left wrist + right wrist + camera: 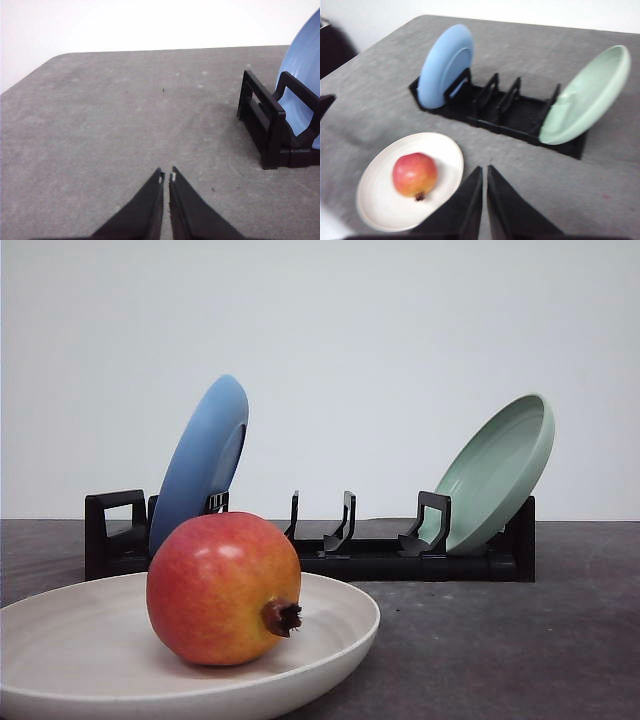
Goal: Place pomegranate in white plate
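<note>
Two grippers noted, both w/ fingers pinched together, holding nothing. Left gripper (pixel 166 176): black tapered fingers nearly touching at tips, thin slit between, over bare grey table (pixel 110 130). Black dish rack (pixel 272 125) near it, off to one side; blue plate (pixel 305 95) standing in rack's end slot.

Right gripper (pixel 485 172): fingers same, narrow slit only, nothing between. Hangs above table just beside white plate (pixel 380 210), rack further out beyond it.

Pomegranate (pixel 224 588) sits in white plate (pixel 60 660), resting on its side, dark brown calyx pointing sideways and a bit toward the camera in the front view. Skin red w/ yellow-orange patches. In right wrist view pomegranate (pixel 415 175) lies roughly mid-plate, apart from the rim, not touched by either gripper.

Rel. to rack (pixel 310 550): white plate in front of it, toward its blue-plate end. Blue plate (pixel 200 465) upright, leaning slightly, at one end; pale green plate (pixel 500 470) tilted outward at opposite end. Middle slots of rack (pixel 500 105) hold no plates. Pale green plate (pixel 587 102) overhangs rack's end.

No brands, labels or legible writing on any item.
</note>
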Robot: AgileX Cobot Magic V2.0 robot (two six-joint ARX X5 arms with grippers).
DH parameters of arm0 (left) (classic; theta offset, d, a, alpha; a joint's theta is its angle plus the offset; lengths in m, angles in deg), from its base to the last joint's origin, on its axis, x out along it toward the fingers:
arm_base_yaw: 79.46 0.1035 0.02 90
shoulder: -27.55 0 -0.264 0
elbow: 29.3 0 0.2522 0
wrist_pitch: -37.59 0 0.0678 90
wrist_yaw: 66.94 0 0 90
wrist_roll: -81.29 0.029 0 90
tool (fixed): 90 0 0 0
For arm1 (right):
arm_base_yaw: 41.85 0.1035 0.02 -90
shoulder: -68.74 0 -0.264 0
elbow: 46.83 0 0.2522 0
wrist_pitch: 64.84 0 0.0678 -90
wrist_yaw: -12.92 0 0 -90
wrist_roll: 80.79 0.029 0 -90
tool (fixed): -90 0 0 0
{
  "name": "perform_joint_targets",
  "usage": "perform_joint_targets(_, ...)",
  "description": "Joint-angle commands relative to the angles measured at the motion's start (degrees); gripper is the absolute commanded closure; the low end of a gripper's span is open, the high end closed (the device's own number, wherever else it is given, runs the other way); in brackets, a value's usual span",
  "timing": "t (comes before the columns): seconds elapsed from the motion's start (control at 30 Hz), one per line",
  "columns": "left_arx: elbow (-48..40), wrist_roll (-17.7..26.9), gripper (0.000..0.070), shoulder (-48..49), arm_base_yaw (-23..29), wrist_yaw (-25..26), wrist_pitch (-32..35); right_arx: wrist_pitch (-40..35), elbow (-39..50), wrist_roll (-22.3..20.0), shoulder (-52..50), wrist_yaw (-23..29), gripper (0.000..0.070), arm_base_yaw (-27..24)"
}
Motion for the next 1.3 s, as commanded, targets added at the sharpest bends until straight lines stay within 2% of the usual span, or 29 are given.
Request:
perform_joint_targets(0.0, -0.63, -0.44, 0.0700, 0.13, 0.02, -0.31, -0.09, -0.82, -0.15, -3.62, -0.17, -0.07, 0.0690, -3.14)
perform_joint_targets(0.13, -0.63, -0.44, 0.0700, 0.13, 0.02, -0.31, -0.09, -7.33, 5.31, -10.56, -1.87, 0.17, 0.0691, -16.21)
perform_joint_targets(0.23, -0.63, -0.44, 0.0700, 0.13, 0.02, -0.31, -0.09, -18.06, 13.99, -14.80, -5.64, 0.10, 0.0691, -27.07)
perform_joint_targets(0.37, -0.63, -0.44, 0.0700, 0.13, 0.02, -0.31, -0.09, -30.78, 25.60, -15.24, -10.90, 0.14, 0.0690, -38.43)
perform_joint_targets(0.5, -0.63, -0.44, 0.0700, 0.13, 0.02, -0.31, -0.09, -37.00, 34.50, -15.08, -15.42, -1.95, 0.0690, -45.38)
perform_joint_targets(0.63, -0.63, -0.44, 0.0700, 0.13, 0.02, -0.31, -0.09, -37.41, 40.70, -16.63, -19.49, -6.23, 0.0690, -48.14)
perform_joint_targets(0.83, -0.63, -0.42, 0.0700, 0.13, 0.02, -0.31, -0.11, -37.41, 46.57, -19.00, -23.51, -7.48, 0.0691, -48.33)
perform_joint_targets(1.0, -0.63, -0.44, 0.0700, 0.13, 0.02, -0.31, -0.09, -37.37, 48.46, -21.95, -24.22, -10.53, 0.0690, -48.33)
perform_joint_targets(1.27, -0.63, -0.44, 0.0700, 0.13, 0.02, -0.31, -0.09, -37.65, 49.77, -22.45, -24.22, -10.43, 0.0690, -48.30)
